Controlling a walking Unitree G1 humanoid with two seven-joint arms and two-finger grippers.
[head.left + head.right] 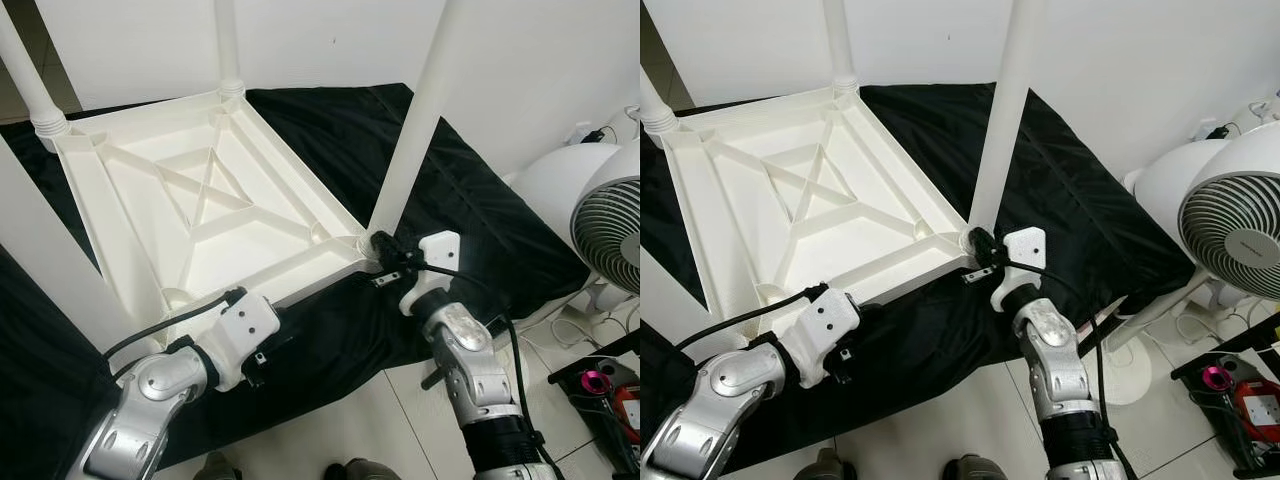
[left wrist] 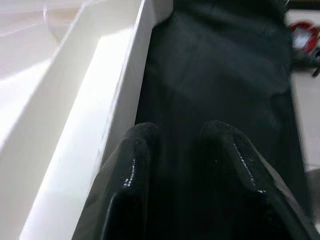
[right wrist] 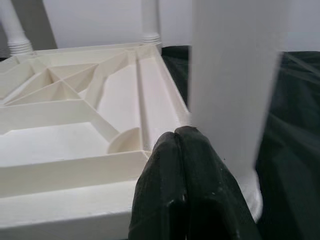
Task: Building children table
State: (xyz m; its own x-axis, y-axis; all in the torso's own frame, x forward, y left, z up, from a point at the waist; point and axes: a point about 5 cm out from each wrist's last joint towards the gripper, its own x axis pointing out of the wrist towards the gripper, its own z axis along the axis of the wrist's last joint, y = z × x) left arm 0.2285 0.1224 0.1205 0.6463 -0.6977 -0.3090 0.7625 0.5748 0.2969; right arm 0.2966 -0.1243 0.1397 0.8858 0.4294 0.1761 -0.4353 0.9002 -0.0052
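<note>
A white plastic children's table (image 1: 150, 190) lies upside down on a black cloth (image 1: 330, 130), with white legs standing up from its corners. My right gripper (image 1: 378, 243) is at the foot of the near right leg (image 1: 415, 130). In the right wrist view its fingertips (image 3: 181, 135) are shut, pressed together with nothing between them, just in front of that leg's base (image 3: 235, 100). My left gripper (image 2: 177, 132) is low beside the table's near rim (image 2: 127, 85). It is open by a narrow gap, over the cloth, and holds nothing.
A white floor fan (image 1: 610, 220) stands at the right, with cables and a red and grey appliance (image 1: 598, 382) on the tiled floor beside it. A white wall runs behind. Shoe tips (image 1: 350, 470) show at the bottom edge.
</note>
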